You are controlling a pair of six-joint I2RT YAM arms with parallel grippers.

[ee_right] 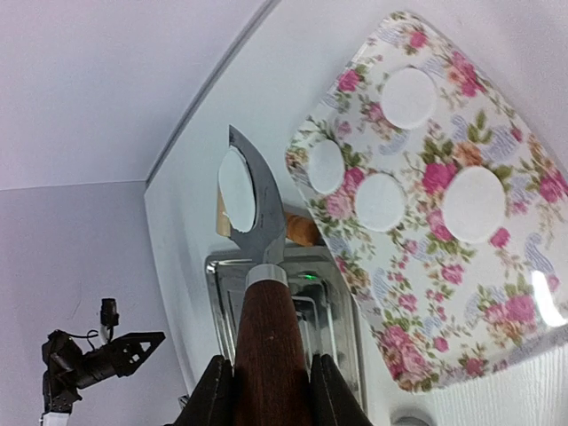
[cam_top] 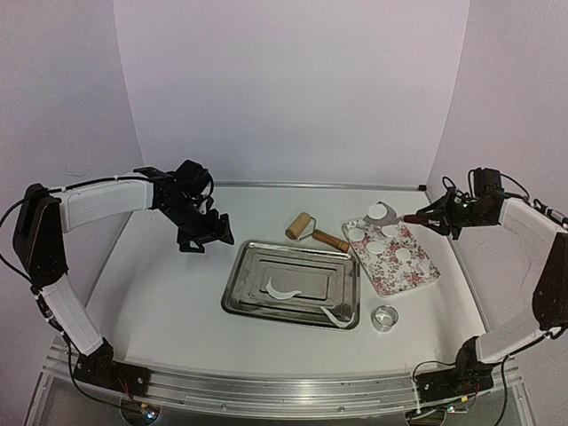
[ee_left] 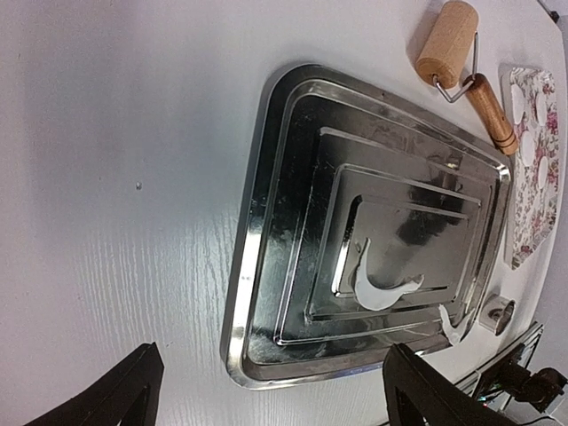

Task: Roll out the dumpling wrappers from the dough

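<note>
My right gripper (cam_top: pixel 428 219) is shut on the brown wooden handle of a metal spatula (ee_right: pixel 265 337). Its blade carries one white dumpling wrapper (cam_top: pixel 379 211), which also shows in the right wrist view (ee_right: pixel 236 199), held above the far left corner of the floral plate (cam_top: pixel 417 273). Several more wrappers (ee_right: pixel 473 204) lie flat on that plate (ee_right: pixel 461 293). My left gripper (cam_top: pixel 206 241) is open and empty, above the table left of the steel tray (cam_top: pixel 238 288). Curved white dough scraps (ee_left: pixel 382 289) lie in the tray (ee_left: pixel 257 222).
A wooden rolling pin (cam_top: pixel 314 232) lies behind the tray, between tray and plate. The clear ring cutter (cam_top: pixel 385 318) stands on the table in front of the plate. White walls close in the back and sides.
</note>
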